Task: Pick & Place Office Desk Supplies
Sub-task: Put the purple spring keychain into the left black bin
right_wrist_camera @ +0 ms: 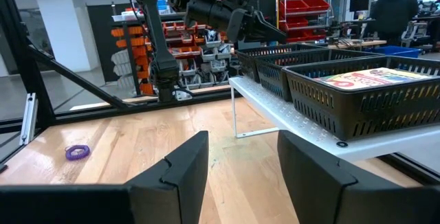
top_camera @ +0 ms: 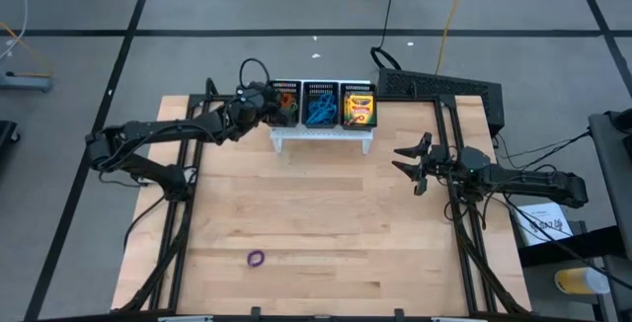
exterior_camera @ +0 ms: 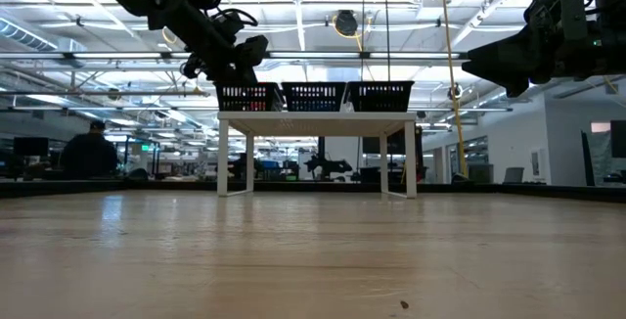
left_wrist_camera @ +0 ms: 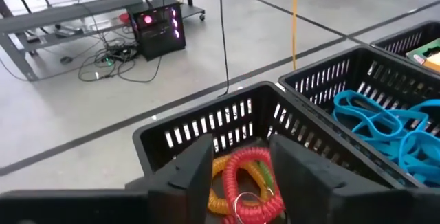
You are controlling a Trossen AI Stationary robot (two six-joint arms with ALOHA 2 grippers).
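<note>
The left gripper [left_wrist_camera: 237,176] is hovering over the organiser's end compartment [left_wrist_camera: 206,124], fingers apart, releasing a red loop [left_wrist_camera: 249,176]; the right gripper [top_camera: 407,162] is waiting, fingers apart; next comes the purple loop [top_camera: 257,259] on the bench [top_camera: 326,233].

No readable text anywhere, crayon boxes [top_camera: 359,108] in the organiser's end compartment show printing too small to make out, their top [right_wrist_camera: 362,79] seen in the right wrist view equally illegible, white sheet [top_camera: 539,225] beside the bench blurred

Organiser [exterior_camera: 313,96] contents hidden behind its mesh in the low view. Blue loops [left_wrist_camera: 385,124] cut off at the frame edge. Crayon box [right_wrist_camera: 371,78] print illegible.
</note>
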